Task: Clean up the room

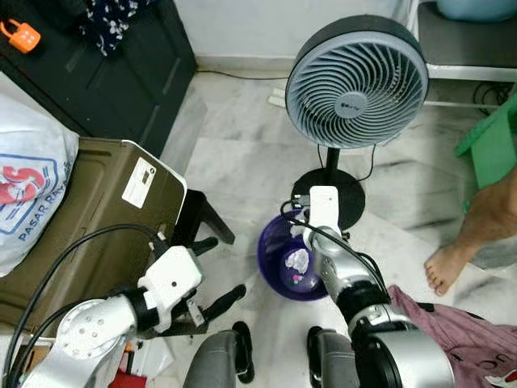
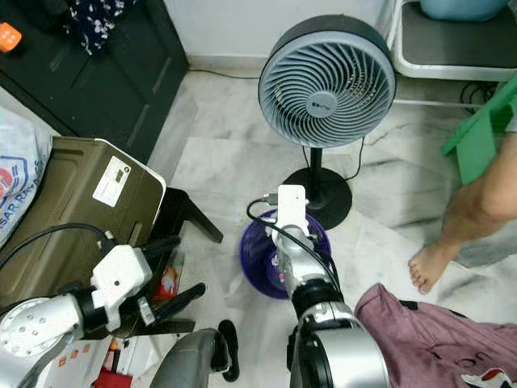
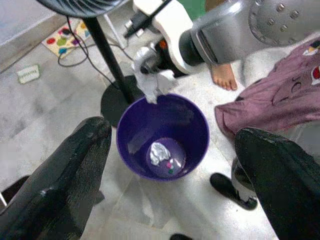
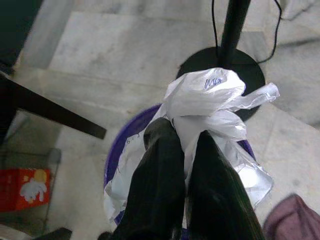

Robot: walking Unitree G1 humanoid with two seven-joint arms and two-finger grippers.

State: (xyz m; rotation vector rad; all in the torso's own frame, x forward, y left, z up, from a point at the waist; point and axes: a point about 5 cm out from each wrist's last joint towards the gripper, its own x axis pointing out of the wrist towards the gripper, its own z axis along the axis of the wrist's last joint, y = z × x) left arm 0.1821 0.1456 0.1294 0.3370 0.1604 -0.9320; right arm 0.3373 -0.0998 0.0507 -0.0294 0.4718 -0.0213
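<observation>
A purple waste bin stands on the marble floor in front of me, with a crumpled white scrap and small bits at its bottom. My right gripper is over the bin's rim, shut on a crumpled white plastic bag, which hangs above the bin's far edge. My left gripper is open and holds nothing, raised and to the left of the bin, its fingers pointing toward it.
A standing fan has its black base right behind the bin. An olive case and a black stool are to the left. A person's bare foot and a maroon garment are on the right.
</observation>
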